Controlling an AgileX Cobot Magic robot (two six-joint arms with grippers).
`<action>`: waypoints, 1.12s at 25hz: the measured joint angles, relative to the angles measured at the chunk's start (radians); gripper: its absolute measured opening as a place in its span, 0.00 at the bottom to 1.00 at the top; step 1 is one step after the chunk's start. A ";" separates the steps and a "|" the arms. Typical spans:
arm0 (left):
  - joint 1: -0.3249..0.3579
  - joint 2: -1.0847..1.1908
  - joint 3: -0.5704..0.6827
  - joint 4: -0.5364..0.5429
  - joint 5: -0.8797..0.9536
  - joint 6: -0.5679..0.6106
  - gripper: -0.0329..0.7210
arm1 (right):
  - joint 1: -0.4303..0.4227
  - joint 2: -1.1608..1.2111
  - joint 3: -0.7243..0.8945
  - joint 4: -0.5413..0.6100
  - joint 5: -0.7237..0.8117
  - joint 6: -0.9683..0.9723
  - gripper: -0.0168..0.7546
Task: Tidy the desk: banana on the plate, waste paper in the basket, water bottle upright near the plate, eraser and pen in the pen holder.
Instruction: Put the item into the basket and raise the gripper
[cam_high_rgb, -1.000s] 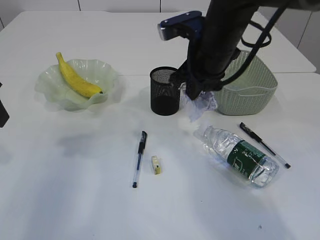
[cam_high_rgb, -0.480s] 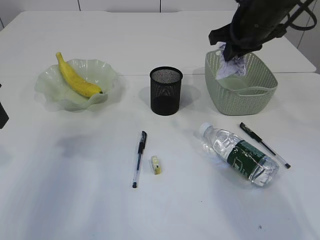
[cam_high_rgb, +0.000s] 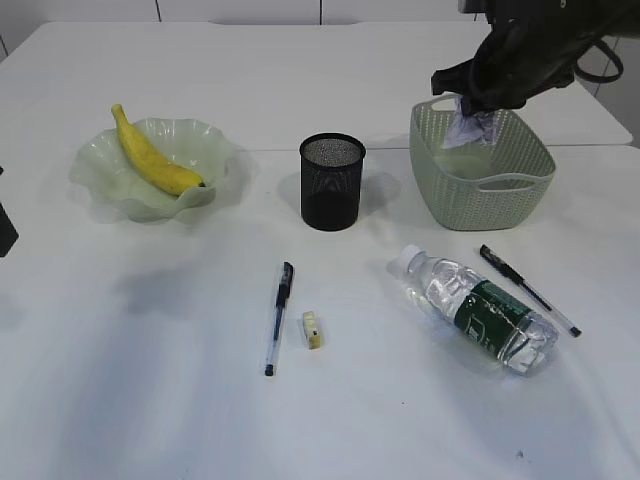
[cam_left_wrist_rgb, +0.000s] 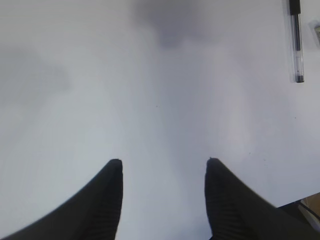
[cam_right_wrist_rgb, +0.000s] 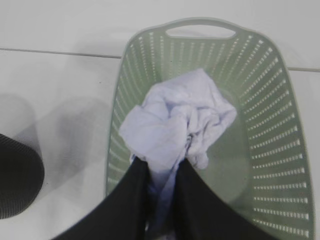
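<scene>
Two fingers of our right gripper (cam_right_wrist_rgb: 161, 192) pinch the waste paper (cam_right_wrist_rgb: 180, 120) above the basket (cam_high_rgb: 480, 190), whose long axis runs away from us in the right wrist view. We see our left gripper (cam_left_wrist_rgb: 164, 165) partly open over bare desk (cam_left_wrist_rgb: 150, 100). On its side, the water bottle (cam_high_rgb: 478, 308) points its cap toward the pen holder (cam_high_rgb: 331, 181).

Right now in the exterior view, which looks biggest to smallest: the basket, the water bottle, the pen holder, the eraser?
1. basket
2. water bottle
3. pen holder
4. eraser
</scene>
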 joint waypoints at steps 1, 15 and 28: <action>0.000 0.000 0.000 0.000 0.000 0.000 0.54 | 0.000 0.013 0.000 -0.007 -0.020 0.015 0.15; 0.000 0.000 0.000 -0.001 0.000 0.000 0.54 | -0.002 0.107 0.000 -0.175 -0.115 0.180 0.32; 0.000 0.000 0.000 -0.001 -0.007 0.000 0.54 | -0.002 0.108 -0.171 -0.194 0.119 0.187 0.63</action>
